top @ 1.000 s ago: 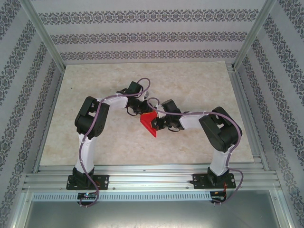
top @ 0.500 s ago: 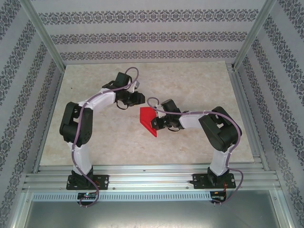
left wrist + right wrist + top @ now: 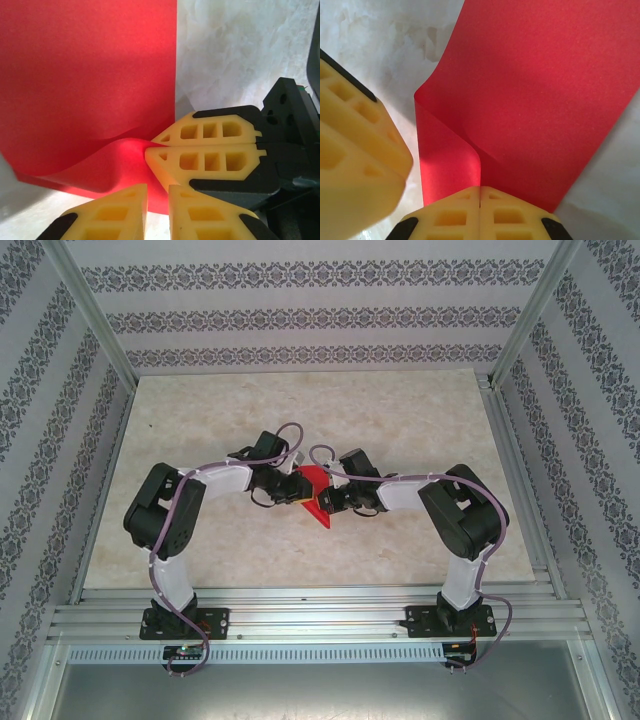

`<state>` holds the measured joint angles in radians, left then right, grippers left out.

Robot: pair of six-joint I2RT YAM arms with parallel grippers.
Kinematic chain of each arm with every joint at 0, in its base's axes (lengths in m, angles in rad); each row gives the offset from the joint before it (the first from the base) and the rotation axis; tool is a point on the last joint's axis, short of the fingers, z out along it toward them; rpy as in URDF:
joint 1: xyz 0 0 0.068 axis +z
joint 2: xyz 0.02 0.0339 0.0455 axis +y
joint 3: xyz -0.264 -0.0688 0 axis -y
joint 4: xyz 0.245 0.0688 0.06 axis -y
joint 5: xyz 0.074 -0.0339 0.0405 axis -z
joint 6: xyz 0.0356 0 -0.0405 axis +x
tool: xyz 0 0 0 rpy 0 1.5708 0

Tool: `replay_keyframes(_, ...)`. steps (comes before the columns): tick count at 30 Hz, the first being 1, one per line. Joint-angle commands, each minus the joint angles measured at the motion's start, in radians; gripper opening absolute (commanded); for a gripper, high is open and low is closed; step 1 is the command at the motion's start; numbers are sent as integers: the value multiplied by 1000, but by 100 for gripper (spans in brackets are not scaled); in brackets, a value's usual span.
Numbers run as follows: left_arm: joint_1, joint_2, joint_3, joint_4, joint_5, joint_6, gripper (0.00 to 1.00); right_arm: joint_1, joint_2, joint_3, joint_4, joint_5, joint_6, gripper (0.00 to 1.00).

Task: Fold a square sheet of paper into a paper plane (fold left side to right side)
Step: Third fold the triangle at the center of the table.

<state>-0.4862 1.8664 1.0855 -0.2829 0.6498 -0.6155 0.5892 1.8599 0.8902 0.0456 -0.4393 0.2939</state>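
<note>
Lying near the middle of the table, the square sheet of paper is already partly folded into a narrower red shape with a pointed near end. One corner of it curls up off the surface in a soft, uncreased loop. That lifted corner explains where the right gripper sits: its yellow fingers are pressed flat together with the rolled-over layer caught in the seam between them. It holds the flap up and, I judge, stops the sheet sliding while the left-to-right fold is worked. The left gripper sits on the opposite side, just beside the right one's fingertips. Its two fingers are a narrow slit apart with red paper showing in the gap, and I cannot tell whether they touch the sheet. It reads as a gripper ready to press or take the flap, not one already holding it. In the left wrist view the sheet's long straight edge lies flat and clean against the pale surface, while the curled edge has no crease yet. Room is tight right at the paper, where both sets of fingers crowd one corner, so any sweep risks knocking one gripper against the other or tearing the pinched layer. Outward, the marbled top runs bare to the aluminium frame on each side, leaving plenty of room to slide or turn the sheet.
</note>
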Motion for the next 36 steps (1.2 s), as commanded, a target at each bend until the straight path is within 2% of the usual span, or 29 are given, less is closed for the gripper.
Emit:
replay_keyframes(1,-7,28,-3,85,-8,-38,20,16,41,5,-52,47,-23,0)
replay_keyframes(17,-10,99,-10,40,-75,3,19,15,33,16,-79,71,-32,1)
replay_keyframes(26,-11,123,-55,45,-92,14,18,-10,-177,29,-164,154,-15,31)
replay_keyframes(36,-18,131,-76,36,-111,7,18,-15,-485,-59,-266,302,63,45)
